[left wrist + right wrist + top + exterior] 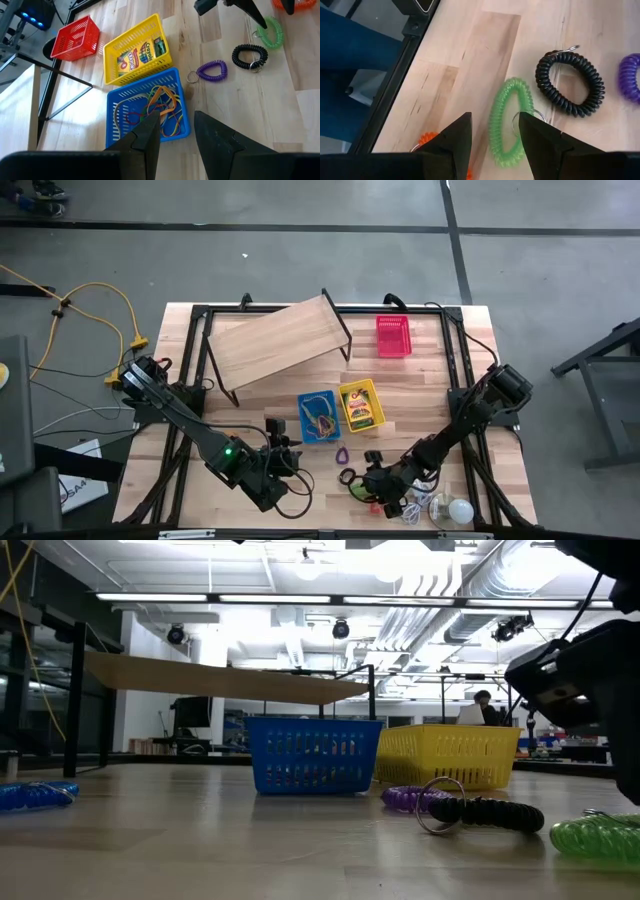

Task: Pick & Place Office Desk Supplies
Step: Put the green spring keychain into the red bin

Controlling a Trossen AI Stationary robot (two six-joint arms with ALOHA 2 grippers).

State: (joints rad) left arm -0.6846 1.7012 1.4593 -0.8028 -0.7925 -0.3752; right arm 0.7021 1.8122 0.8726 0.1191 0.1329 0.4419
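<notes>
Three coiled loops lie flat on the table near its front edge: a purple coil (340, 454), a black coil (570, 82) and a green coil (507, 122), each with a key ring. My right gripper (495, 135) is open and hangs just above the green coil, one finger on either side of the loop's near part. My left gripper (177, 130) is open, up in the air near the blue basket (147, 110), which holds thin coloured rubber bands. The yellow basket (137, 50) holds a crayon box (137, 54). The red basket (393, 335) stands at the back, just right of centre.
An orange coil (427, 140) lies beside the green one, close to the table's front edge. A white bulb (460, 510) with its cord sits at the front right corner. The wooden board on black legs (275, 340) stands at the back left. Another blue coil (35, 795) lies apart.
</notes>
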